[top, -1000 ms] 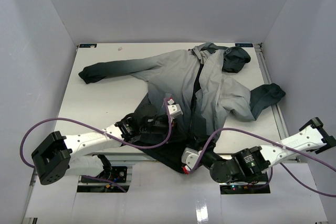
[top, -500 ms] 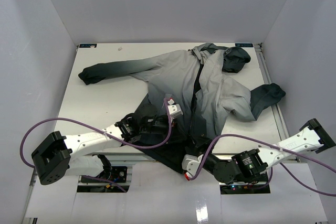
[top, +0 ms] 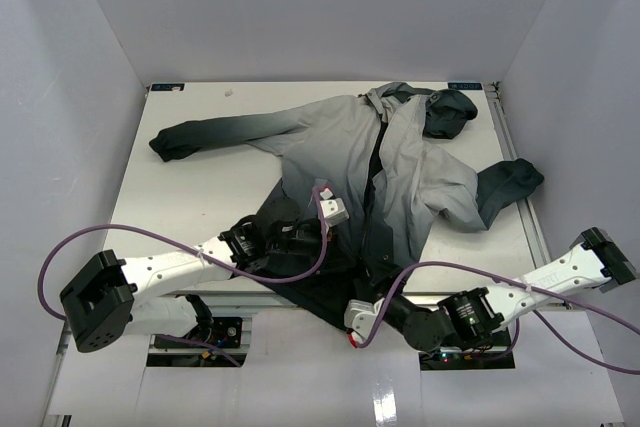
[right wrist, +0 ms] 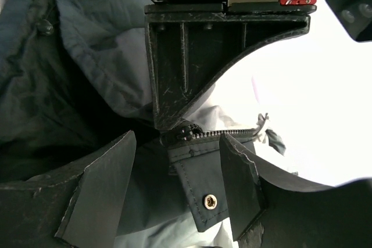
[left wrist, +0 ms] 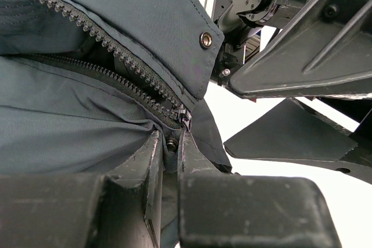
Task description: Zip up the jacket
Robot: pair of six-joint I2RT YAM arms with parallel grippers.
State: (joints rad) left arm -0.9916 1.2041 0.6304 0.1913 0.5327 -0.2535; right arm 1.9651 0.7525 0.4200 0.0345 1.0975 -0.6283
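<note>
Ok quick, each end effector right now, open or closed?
Left end effector: closed on the jacket at the zipper's bottom.
Right end effector: open, straddling the jacket's hem.

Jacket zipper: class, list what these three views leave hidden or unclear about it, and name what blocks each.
Left wrist view: the zipper slider shows just beyond the shut fingers of the left end effector; pull tab hidden.
Top external view: the zipper's bottom end on the jacket lies under the right end effector, too small.
Right wrist view: the left end effector covers where the teeth begin.
</note>
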